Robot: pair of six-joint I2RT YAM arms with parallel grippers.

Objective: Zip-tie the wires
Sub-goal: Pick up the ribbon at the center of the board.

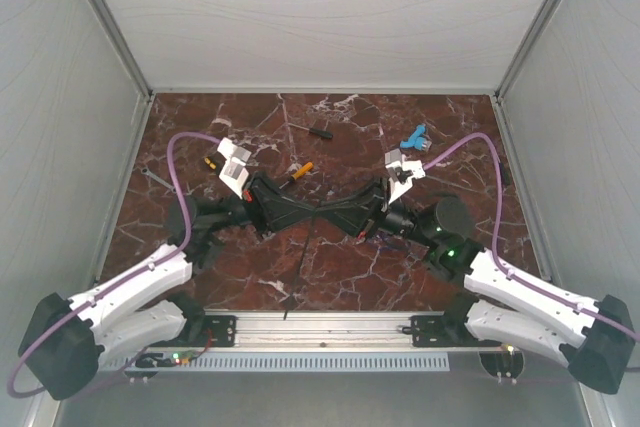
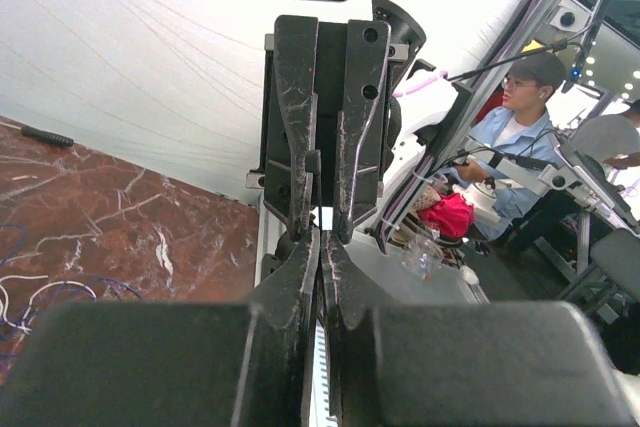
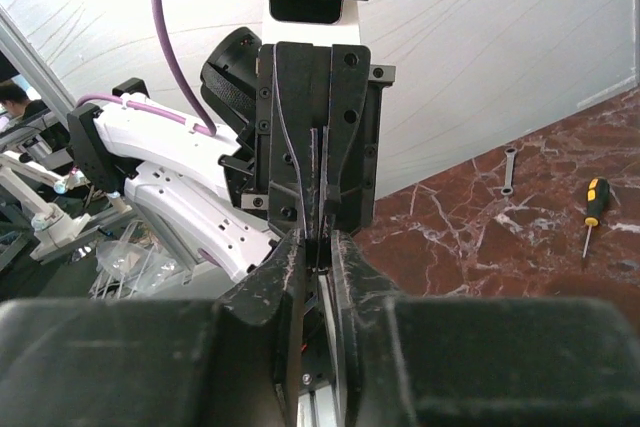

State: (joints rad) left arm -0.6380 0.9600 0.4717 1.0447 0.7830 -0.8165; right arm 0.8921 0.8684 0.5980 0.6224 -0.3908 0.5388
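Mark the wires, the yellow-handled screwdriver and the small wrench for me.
wires [image 2: 45, 289]: left wrist view, on a thin purple loop.
yellow-handled screwdriver [image 3: 597, 194]: right wrist view, on its handle.
small wrench [image 3: 509, 169]: right wrist view, on the middle of its shaft.

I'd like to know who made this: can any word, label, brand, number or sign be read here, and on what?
None: no word, number or sign can be read on the arms, the screwdriver or the table.
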